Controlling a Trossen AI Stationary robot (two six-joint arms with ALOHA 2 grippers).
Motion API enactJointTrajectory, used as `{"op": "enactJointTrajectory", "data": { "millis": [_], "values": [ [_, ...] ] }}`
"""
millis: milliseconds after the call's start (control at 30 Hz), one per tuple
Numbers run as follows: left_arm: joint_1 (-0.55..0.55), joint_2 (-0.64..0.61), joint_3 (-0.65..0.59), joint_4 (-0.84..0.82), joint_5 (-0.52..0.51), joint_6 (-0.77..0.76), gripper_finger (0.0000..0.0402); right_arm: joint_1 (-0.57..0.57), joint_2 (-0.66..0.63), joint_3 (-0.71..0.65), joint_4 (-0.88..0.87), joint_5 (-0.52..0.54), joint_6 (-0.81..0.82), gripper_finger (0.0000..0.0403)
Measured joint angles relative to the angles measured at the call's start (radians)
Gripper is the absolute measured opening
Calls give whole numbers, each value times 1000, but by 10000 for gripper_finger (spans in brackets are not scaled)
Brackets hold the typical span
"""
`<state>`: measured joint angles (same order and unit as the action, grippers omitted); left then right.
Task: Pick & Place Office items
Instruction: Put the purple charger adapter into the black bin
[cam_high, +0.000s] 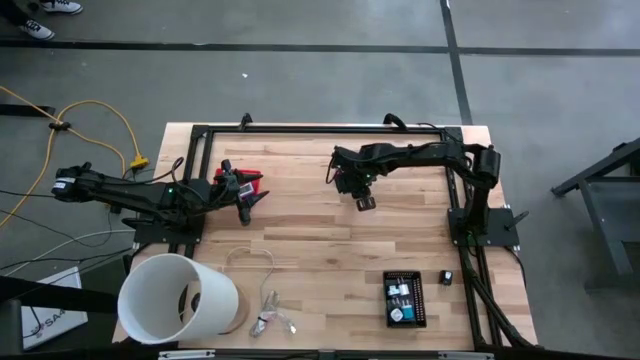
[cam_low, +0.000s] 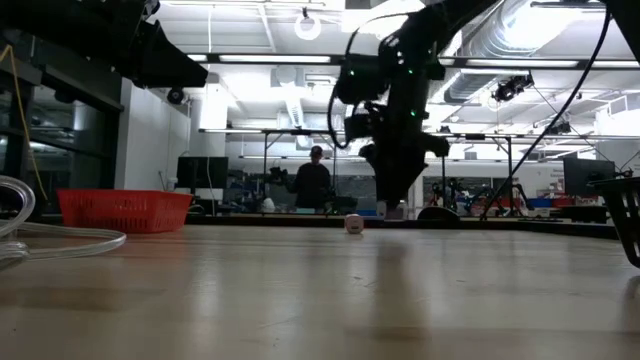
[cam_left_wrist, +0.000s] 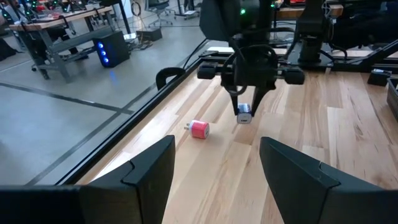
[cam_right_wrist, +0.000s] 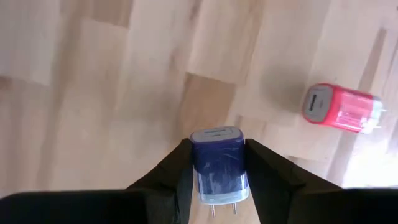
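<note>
A blue plug block with a grey end (cam_right_wrist: 217, 167) sits between the fingers of my right gripper (cam_right_wrist: 217, 146), which points down over the middle of the table's far half (cam_high: 364, 203). The left wrist view shows the same block (cam_left_wrist: 244, 113) just above the wood. A pink plug block (cam_right_wrist: 342, 107) lies on its side on the table beside it (cam_left_wrist: 199, 129). My left gripper (cam_left_wrist: 214, 168) stands open at the far left (cam_high: 247, 198), level, with nothing between its fingers. My right gripper pinches the blue block's two opposite side faces (cam_right_wrist: 198, 163) between its two fingers. The fingers come from above, pointing down. The block's grey slotted end (cam_right_wrist: 216, 134) sticks out past the fingertips toward the table, its two pins point back at the wrist, and it hangs clear of the wood.
A big white tub (cam_high: 180, 298) stands upright at the near left, with a pale wire loop (cam_high: 250, 256) and a silvery clump (cam_high: 270, 322) beside it. A black tray (cam_high: 387, 300) with small pieces and a loose black piece (cam_high: 446, 278) sit near right. Black rails (cam_high: 320, 128) frame the table.
</note>
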<state>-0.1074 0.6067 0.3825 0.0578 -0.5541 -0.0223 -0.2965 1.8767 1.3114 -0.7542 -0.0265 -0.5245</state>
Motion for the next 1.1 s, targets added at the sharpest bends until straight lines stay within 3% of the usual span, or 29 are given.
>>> {"op": "enactJointTrajectory", "data": {
  "millis": [300,733,1100],
  "values": [
    [0,0,0,5,0,0,227,84,-27,110,-214,4,183,117],
    [0,0,0,11,0,0,227,247,-98,158,-317,25,513,117],
    [0,0,0,11,0,0,227,488,-162,158,-401,119,833,117]
  ]
}}
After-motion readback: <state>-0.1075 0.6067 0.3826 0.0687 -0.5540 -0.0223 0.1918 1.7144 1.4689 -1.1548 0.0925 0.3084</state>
